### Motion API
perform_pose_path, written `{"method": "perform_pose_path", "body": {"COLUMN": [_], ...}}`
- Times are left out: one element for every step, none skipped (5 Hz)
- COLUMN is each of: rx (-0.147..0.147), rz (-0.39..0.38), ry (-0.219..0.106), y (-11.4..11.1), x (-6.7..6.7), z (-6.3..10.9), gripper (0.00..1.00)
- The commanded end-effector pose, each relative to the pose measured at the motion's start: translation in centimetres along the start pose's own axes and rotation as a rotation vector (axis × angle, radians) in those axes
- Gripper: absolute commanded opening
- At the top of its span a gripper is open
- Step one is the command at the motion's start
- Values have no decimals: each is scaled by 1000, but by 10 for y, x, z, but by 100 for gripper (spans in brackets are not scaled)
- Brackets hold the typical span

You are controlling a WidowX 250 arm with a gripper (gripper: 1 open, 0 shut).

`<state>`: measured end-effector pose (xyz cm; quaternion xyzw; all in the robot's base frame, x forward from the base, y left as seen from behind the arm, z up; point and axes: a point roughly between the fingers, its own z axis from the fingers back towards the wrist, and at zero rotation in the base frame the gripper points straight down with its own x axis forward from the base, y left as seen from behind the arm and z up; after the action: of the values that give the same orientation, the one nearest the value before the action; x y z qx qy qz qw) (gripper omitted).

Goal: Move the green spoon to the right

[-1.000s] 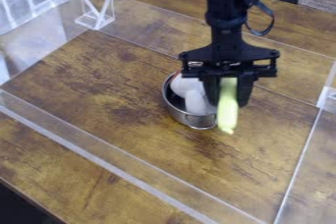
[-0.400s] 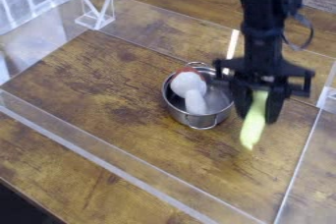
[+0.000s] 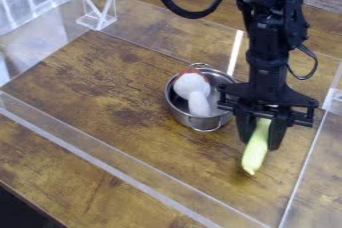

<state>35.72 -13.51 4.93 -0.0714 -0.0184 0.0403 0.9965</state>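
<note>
- Camera view from the front: I've carried the yellow-green plastic-handled spoon (image 3: 257, 152) across from over the round steel bowl (image 3: 198, 105) to the right of it, and lower; a second ago it hung in front of the bowl's rim.
- My black jaws (image 3: 271, 122) are closed narrowly on the spoon's upper part, and the thick rounded handle hangs down below them, slightly tilted, its lower tip close to the wooden bench (image 3: 94, 82). I can't tell whether it touches yet.
- For the task, I judge the sideways move largely done: the spoon is now clear of the bowl on its right, with setting down and release left.
- Materials: the handle looks smooth, chunky and matte plastic; the metal head is hidden by the jaws.
- Inside the shiny bowl sits a white rounded object (image 3: 198, 94) with a hint of red behind it.
- A clear acrylic wall (image 3: 160, 187) frames the dark, grainy plank surface.
</note>
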Motion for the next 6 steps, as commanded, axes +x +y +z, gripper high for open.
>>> {"method": "perform_pose_path", "body": {"rx": [-25,-39,-45,-42,-44,-64], "rz": [-86,-159,-186,-199,-203,-226], "ry": [-16,-1,13,22,26,34], "y": [-11,-21,-11,-2,3,6], "x": [2,4,7,7,19,26], "z": [14,18,30,40,56,64], "gripper": [0,0,0,0,0,100]}}
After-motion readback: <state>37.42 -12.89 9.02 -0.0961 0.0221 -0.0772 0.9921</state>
